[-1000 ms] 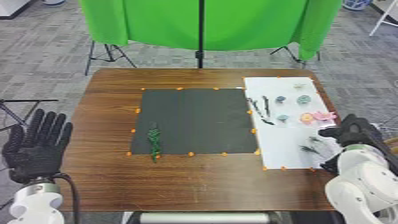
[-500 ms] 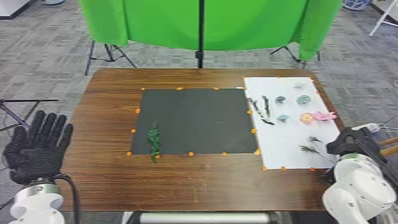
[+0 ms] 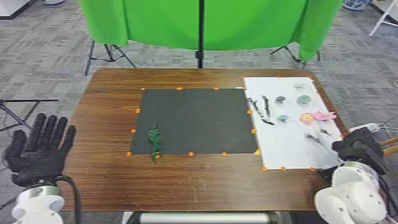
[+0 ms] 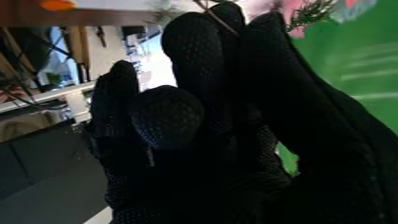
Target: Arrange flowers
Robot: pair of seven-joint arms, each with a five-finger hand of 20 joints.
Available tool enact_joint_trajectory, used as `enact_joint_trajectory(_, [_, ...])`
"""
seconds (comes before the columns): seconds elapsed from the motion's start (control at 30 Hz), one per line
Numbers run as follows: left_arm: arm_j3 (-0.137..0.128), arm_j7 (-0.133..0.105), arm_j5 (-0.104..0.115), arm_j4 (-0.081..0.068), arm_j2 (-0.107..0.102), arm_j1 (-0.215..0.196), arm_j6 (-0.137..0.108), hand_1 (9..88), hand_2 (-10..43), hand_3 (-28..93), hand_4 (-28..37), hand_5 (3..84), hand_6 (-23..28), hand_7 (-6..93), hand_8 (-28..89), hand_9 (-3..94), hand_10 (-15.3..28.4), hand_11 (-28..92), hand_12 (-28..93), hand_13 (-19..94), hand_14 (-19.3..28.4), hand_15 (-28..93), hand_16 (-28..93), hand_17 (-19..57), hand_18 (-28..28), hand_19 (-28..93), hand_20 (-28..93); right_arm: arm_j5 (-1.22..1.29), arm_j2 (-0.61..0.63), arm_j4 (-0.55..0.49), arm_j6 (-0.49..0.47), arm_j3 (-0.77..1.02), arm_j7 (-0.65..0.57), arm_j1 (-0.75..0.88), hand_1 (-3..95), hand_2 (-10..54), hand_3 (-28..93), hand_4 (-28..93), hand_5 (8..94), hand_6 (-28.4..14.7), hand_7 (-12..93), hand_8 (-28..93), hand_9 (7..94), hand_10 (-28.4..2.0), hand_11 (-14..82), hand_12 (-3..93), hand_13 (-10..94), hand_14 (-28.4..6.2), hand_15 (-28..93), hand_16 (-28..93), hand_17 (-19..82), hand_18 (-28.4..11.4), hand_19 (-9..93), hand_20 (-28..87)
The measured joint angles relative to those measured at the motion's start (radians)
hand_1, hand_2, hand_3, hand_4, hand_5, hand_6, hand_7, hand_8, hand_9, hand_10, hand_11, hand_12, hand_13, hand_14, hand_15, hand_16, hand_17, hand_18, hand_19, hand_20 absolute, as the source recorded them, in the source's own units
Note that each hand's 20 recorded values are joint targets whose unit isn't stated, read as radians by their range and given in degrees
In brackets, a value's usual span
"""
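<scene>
My right hand [image 3: 354, 146] is at the white sheet's [image 3: 282, 142] right edge in the head view. Its fingers pinch the thin stem of a dark sprig [image 3: 313, 138], whose tip lies over the sheet; a second sprig [image 3: 324, 132] shows beside it. In the right wrist view, the stem [image 4: 213, 16] runs in among the curled fingers of my right hand [image 4: 209, 100]. A green leafy stem [image 3: 155, 141] lies on the black mat [image 3: 195, 117]. My left hand [image 3: 37, 152] is open left of the table. Pink [image 3: 323, 115] and peach [image 3: 306, 118] blooms sit on the sheet.
Farther up the sheet are a teal bloom [image 3: 303, 99], a small dark bloom [image 3: 280, 99], a pale one [image 3: 298, 86] and dark twigs [image 3: 266, 106]. Orange markers line the mat and sheet on the wooden table [image 3: 204, 185]. A green cloth [image 3: 249, 25] hangs behind.
The sprigs have shifted on the sheet, one now farther up beside the other. My right hand has moved a little toward the robot and outward.
</scene>
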State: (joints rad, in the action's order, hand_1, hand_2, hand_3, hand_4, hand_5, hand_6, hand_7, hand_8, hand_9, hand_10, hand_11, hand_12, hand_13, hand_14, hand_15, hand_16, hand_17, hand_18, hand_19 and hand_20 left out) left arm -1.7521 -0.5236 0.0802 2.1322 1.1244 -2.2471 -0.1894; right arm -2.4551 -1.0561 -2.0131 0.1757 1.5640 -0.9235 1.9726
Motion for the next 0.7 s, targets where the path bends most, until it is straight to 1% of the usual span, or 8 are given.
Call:
enact_joint_trajectory(0.23, [0.003,0.002,-0.008,0.000,0.000,-0.002,0.000,26.7,13.8,78,-28.3,48.8,9.5,7.6,-9,43.4,15.0,18,8,33,15.0,28,-7,-5.5,12.8,35,11,0.062,0.029,-0.092,0.040,-0.061,0.001,-0.031,51.8,-9.5,78,-26,78.0,-2.9,41,15,81.6,-13.9,36.1,45.1,75,-11.6,76,31,40,-27.2,93,21])
enact_joint_trajectory(0.4, [0.011,0.008,-0.015,0.000,0.000,-0.002,0.003,26.7,13.8,78,-28.3,48.7,9.5,7.5,-9,43.4,15.0,18,8,33,15.1,28,-7,-5.5,12.9,35,11,0.203,0.032,-0.153,0.051,-0.124,0.060,-0.107,51.7,-9.5,78,-25,77.8,-3.2,41,15,81.1,-13.9,37.1,45.4,75,-11.6,77,31,40,-27.2,93,21])
enact_joint_trajectory(0.57, [0.019,0.023,-0.018,-0.001,0.001,-0.001,0.003,26.7,13.9,78,-28.3,48.7,9.5,7.6,-9,43.4,15.0,18,8,33,15.2,28,-7,-5.6,12.9,35,12,0.226,0.013,-0.157,0.042,-0.250,0.127,-0.204,51.7,-9.5,78,-25,77.5,-3.1,42,15,80.8,-13.9,37.6,45.4,75,-11.6,77,31,40,-27.3,93,21])
enact_joint_trajectory(0.7, [0.032,0.037,-0.021,-0.005,0.001,0.008,0.003,26.6,14.0,78,-28.3,48.7,9.5,7.5,-9,43.4,15.0,18,8,33,15.1,28,-7,-5.5,12.9,35,12,0.241,-0.040,-0.137,0.009,-0.353,0.141,-0.275,51.3,-9.5,79,-25,77.9,-3.2,42,15,80.9,-14.1,38.2,45.0,75,-11.9,77,31,40,-27.6,93,22])
